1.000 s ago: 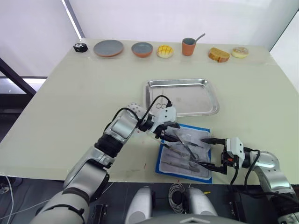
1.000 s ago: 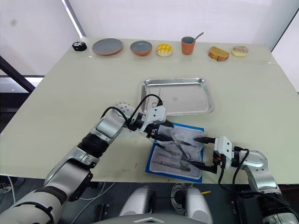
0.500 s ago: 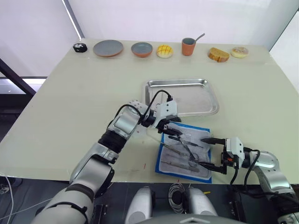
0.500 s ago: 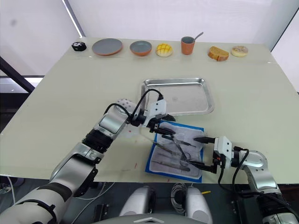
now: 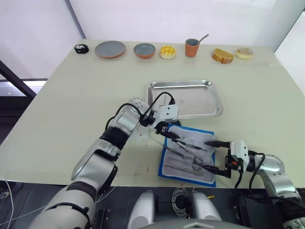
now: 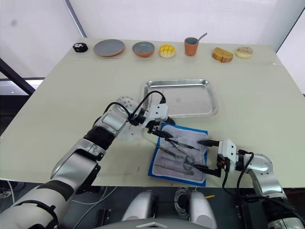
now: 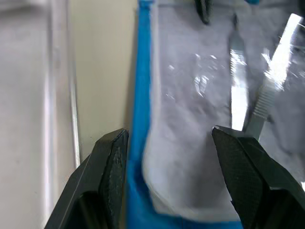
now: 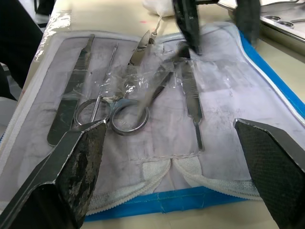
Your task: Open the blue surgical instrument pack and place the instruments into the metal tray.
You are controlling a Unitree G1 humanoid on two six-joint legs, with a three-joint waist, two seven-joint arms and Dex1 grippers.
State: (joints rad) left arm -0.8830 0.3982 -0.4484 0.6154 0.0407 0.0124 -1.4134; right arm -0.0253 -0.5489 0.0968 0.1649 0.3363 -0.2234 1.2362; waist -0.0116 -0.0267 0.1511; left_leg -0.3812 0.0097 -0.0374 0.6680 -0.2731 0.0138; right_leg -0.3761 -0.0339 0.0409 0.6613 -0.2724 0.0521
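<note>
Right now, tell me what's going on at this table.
The blue surgical instrument pack lies unfolded near the table's front edge, lining up, with the instruments on it under clear film. The left gripper is open at the corner of the pack nearest the metal tray, gripping nothing. The right gripper is open at the pack's other side. Scissors can be seen in the tray.
</note>
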